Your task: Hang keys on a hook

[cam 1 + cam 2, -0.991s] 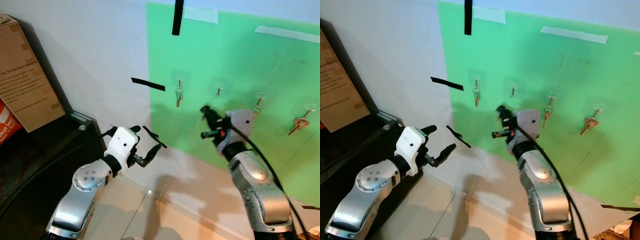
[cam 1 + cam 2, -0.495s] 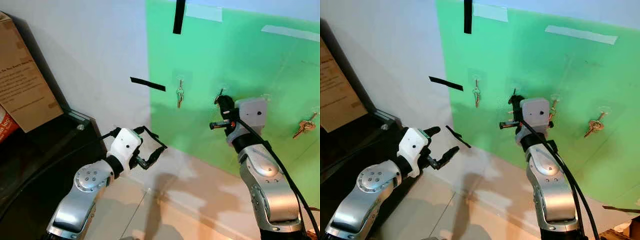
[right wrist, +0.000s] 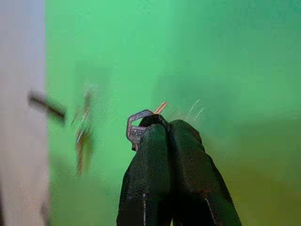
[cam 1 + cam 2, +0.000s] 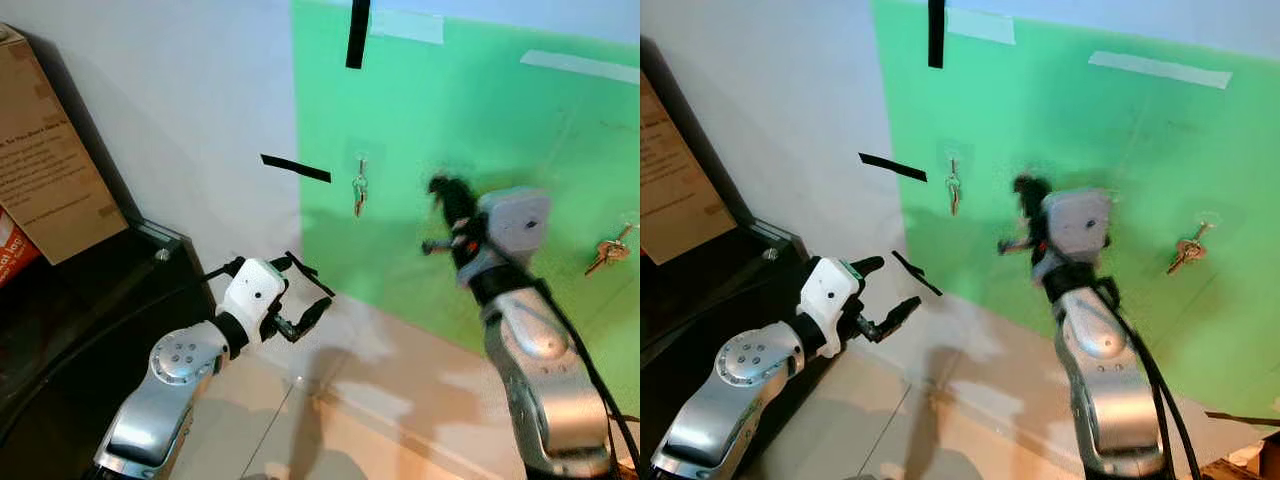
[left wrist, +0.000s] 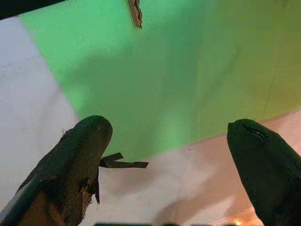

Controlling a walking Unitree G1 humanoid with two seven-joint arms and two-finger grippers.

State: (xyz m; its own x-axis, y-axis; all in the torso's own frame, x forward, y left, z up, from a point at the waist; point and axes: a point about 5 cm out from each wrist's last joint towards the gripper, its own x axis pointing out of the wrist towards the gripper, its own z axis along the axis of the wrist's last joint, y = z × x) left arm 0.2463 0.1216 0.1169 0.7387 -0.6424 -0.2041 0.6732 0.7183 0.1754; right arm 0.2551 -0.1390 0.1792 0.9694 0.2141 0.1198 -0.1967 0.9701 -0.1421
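A green sheet (image 4: 420, 110) on the wall carries a row of small clear hooks. One bunch of keys (image 4: 358, 188) hangs on the left hook, and another bunch (image 4: 603, 250) hangs at the far right. My right gripper (image 4: 441, 190) is raised close to the sheet between them, blurred by motion. In the right wrist view that gripper (image 3: 162, 123) is shut on a silver key (image 3: 136, 129), whose head sticks out past the fingertips. The hung left bunch (image 3: 83, 136) shows blurred beside it. My left gripper (image 4: 303, 290) is held low near the wall, open and holding nothing (image 5: 169, 136).
A cardboard box (image 4: 45, 160) stands on a dark cabinet (image 4: 70, 330) at the left. Black tape strips (image 4: 295, 168) are stuck on the wall, one (image 4: 355, 35) at the sheet's top edge. Beige floor tiles (image 4: 380, 430) lie below.
My right gripper has risen and moved right toward the sheet with the key, from below the hooks up to their height. The left arm has barely moved.
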